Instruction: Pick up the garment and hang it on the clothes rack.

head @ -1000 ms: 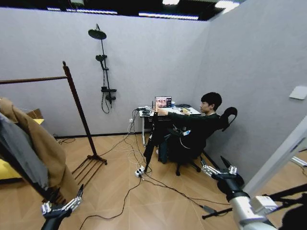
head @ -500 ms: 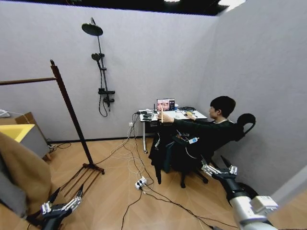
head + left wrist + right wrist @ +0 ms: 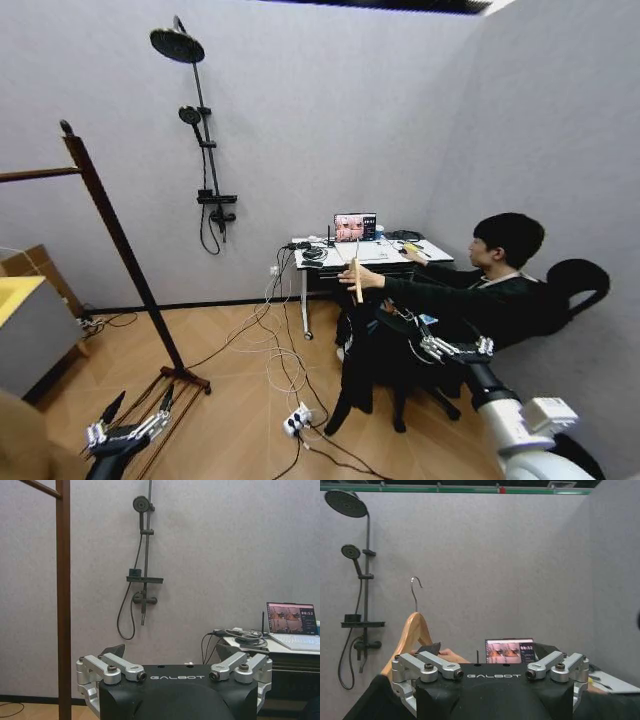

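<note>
Clothes rack [image 3: 110,240] stands far left. Garment [image 3: 375,365], black on a wooden hanger [image 3: 412,630], hangs from a seated person's hand [image 3: 350,277] right of centre. Right gripper [image 3: 455,348] near it, jaws open; left gripper [image 3: 125,432] low left, probably open. Centre on the hanger neck before closing.

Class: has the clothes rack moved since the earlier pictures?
No. The camera moved forward; the clothes rack still stands left of the shower stand by the wall.
</note>
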